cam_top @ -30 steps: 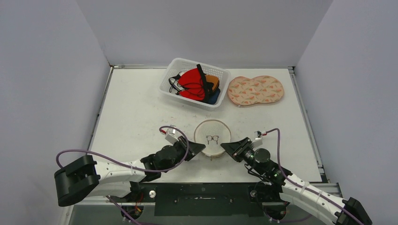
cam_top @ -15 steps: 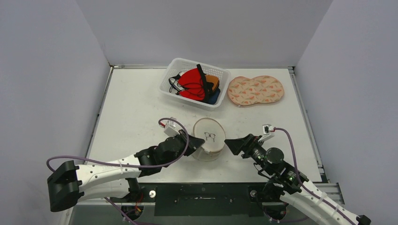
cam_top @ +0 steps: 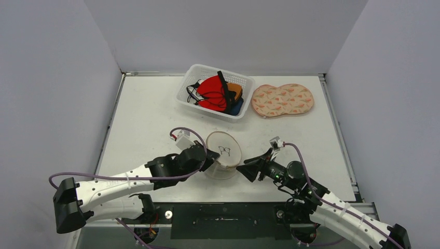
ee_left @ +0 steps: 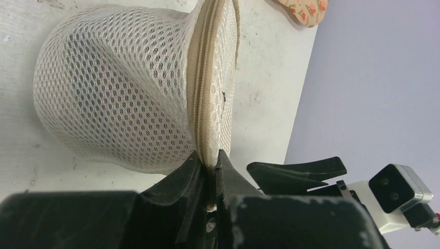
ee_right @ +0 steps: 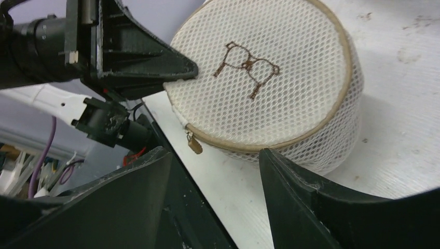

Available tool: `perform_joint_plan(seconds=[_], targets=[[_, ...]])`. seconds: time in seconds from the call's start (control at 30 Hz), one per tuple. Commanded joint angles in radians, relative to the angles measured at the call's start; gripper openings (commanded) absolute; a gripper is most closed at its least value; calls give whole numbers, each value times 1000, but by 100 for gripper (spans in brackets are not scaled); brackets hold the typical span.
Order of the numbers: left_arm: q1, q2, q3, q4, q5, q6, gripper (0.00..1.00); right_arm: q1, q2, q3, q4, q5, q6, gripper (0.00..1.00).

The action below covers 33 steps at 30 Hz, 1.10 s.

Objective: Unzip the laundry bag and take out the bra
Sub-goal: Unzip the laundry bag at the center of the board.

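One round mesh laundry bag [cam_top: 223, 155] sits close to the near edge of the bench [cam_top: 145, 119], about midway between its left and right edges and between the two arms. It is tipped up, its flat lid facing the right arm. The lid carries one small brown stitched bra outline [ee_right: 249, 65]. One tan zipper seam [ee_left: 200, 104] runs around the lid's rim and looks closed along the stretch in view. What lies inside cannot be made out through the mesh.

The left gripper [ee_left: 209, 158] is clenched on the bag's rim, its two fingers pinching the zipper seam at the lid's edge on the left side. The right gripper [ee_right: 212, 155] is released, its two fingers spread wide with nothing between them. It points at the lower edge of the lid from the right. The one zipper pull [ee_right: 194, 144] hangs from the seam just beyond the gap between those fingers, not touching either.

At the far edge of the bench stands one white plastic basket [cam_top: 212, 110] with a heap of garments [cam_top: 215, 92] in red, orange, blue and black; their number cannot be told. Just to its right, near the far right corner, lies one flat two-lobed patterned pad [cam_top: 283, 100], well apart from the bag.
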Motion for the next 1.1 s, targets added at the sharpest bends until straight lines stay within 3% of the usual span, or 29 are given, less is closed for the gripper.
perform_joint_plan(seconds=[0.0, 0.17, 0.3, 0.5, 0.77, 1.07], targets=[[12, 14, 110, -134, -32, -96, 0, 28, 104, 54, 191, -117, -41, 63], [26, 26, 125, -145, -30, -131, 0, 108, 189, 87, 191, -75, -70, 66], [35, 43, 130, -137, -12, -143, 0, 161, 238, 86, 223, -2, -56, 62], [38, 46, 113, -110, 5, -147, 0, 194, 303, 49, 363, 94, 0, 58], [40, 40, 89, -85, 14, -154, 0, 212, 382, 83, 344, 140, -6, 56], [39, 31, 72, -72, 18, -159, 0, 222, 405, 88, 373, 157, 18, 45]])
